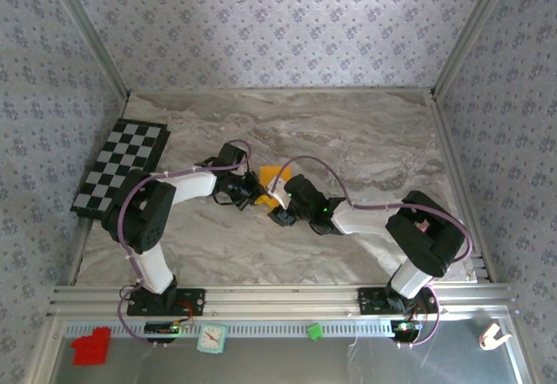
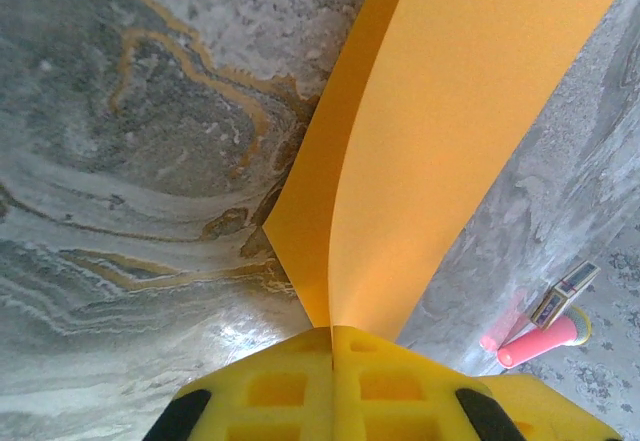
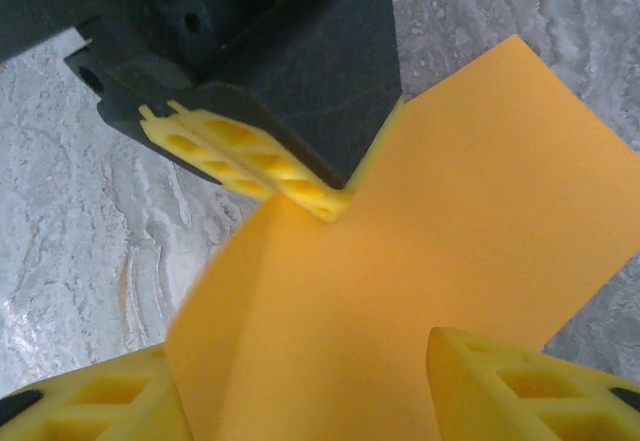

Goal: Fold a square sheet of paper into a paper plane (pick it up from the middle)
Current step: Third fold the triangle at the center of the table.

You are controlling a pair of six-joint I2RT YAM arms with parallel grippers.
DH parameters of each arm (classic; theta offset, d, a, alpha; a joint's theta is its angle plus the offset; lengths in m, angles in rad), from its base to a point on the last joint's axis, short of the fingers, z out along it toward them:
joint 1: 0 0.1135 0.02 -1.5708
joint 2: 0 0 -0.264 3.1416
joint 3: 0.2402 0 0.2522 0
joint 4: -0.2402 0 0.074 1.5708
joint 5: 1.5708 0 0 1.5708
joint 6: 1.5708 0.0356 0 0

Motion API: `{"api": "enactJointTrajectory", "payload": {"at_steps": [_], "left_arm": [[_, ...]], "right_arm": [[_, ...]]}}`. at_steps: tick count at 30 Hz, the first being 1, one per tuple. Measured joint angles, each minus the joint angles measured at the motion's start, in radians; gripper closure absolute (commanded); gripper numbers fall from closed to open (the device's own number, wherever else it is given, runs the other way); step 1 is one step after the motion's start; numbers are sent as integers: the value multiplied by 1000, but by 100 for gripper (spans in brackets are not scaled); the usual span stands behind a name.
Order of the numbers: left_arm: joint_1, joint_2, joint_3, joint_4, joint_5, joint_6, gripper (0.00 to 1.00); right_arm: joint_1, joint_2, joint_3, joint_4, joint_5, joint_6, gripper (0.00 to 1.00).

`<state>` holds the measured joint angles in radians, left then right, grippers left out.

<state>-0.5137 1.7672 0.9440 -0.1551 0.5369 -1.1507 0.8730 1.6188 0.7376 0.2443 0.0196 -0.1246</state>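
left gripper pinches the square sheet of paper mid-table, right gripper spread around it

top external: orange sheet sits at the middle of the marble table, both grippers meeting at its near edge; checkered mat well apart at the left side. left wrist: yellow fingers pressed together on the sheet's edge, sheet curving up and away from them above the table. right wrist: left gripper clamps the sheet at a crease; right gripper's own fingers stand apart, sheet between them, contact with the pads can't be told.
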Motion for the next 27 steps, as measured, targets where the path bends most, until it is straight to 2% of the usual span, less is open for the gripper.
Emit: {"api": "enactJointTrajectory", "payload": {"at_steps": [13, 19, 21, 27], "left_arm": [[0, 0, -1, 3, 1, -3, 100], [0, 0, -1, 3, 0, -3, 99], [0, 0, -1, 3, 0, -3, 96], [17, -12, -1, -29, -7, 21, 80]], "right_arm": [[2, -10, 0, 15, -36, -8, 56], [5, 8, 5, 14, -46, -18, 76], [5, 10, 8, 13, -46, -21, 82], [5, 10, 8, 13, -69, -25, 87]]}}
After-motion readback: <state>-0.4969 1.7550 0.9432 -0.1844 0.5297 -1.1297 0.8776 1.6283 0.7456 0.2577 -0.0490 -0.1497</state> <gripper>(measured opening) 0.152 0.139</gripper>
